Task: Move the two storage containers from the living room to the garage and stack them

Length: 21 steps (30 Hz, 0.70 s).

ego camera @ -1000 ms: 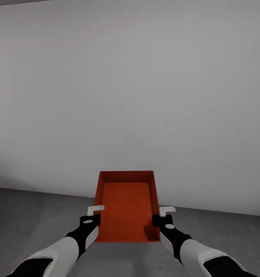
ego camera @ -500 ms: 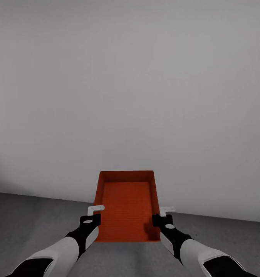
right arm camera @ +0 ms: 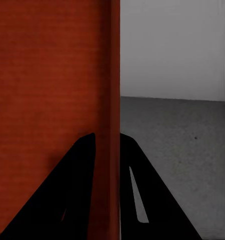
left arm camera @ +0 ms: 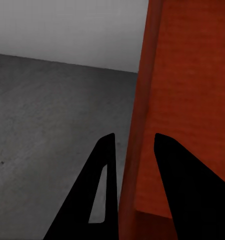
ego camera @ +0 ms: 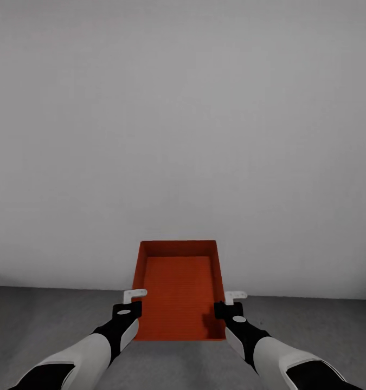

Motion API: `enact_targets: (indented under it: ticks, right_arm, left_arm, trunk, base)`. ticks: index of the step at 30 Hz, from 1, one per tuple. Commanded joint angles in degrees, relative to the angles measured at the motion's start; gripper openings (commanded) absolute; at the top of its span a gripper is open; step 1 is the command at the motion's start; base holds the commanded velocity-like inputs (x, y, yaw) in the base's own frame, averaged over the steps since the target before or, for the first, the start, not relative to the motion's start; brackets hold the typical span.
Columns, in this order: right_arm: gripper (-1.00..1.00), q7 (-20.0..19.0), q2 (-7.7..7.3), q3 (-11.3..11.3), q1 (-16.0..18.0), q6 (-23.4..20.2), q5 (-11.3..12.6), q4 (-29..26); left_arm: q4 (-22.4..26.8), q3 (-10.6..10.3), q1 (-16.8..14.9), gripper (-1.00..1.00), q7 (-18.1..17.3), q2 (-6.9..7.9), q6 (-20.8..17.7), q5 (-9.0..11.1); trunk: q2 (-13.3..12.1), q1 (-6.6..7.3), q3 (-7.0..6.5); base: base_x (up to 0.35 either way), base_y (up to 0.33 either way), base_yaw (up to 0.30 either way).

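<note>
While I hold the bin low at frame centre, my left gripper and right gripper each clamp a side wall. My wrist cameras show fingers straddling each wall, above the grey floor.

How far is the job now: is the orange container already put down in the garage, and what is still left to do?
Done: the robot is over the dark grey concrete floor, facing a pale grey wall, so this looks like the garage.

In hand: one storage container is carried above the floor, the left gripper and right gripper each clamped on a side wall.

Left: set it down, then stack it with the second one.
</note>
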<state>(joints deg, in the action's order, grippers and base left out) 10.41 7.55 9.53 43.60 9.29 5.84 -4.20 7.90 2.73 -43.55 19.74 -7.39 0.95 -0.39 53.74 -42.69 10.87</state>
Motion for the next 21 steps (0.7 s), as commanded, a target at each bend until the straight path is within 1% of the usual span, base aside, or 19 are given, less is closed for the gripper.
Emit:
enact_targets:
  ticks: [1,6,21]
  right_arm:
    - [-1.0,1.15,-0.52,-3.68,0.1,1.72,0.23,-0.37]
    - [-1.0,1.11,-0.52,-3.66,0.09,1.7,0.23,-0.37]
    - [-1.0,1.1,-0.56,-3.7,0.09,1.67,0.23,-0.37]
  left_arm:
    - [-0.17,0.78,0.01,-1.0,0.3,2.21,0.1,0.39]
    - [-0.17,0.78,0.03,-1.0,0.3,2.21,0.1,0.39]
    - [-0.17,0.78,-0.02,-1.0,0.3,2.18,0.1,0.39]
  trunk:
    - [0.06,-0.01,0.08]
    - [0.06,-0.01,0.08]
    - [0.06,-0.01,0.08]
  base:
    - [0.0,0.0,-0.227]
    - [0.0,0.0,-0.094]
    - [0.0,0.0,-0.005]
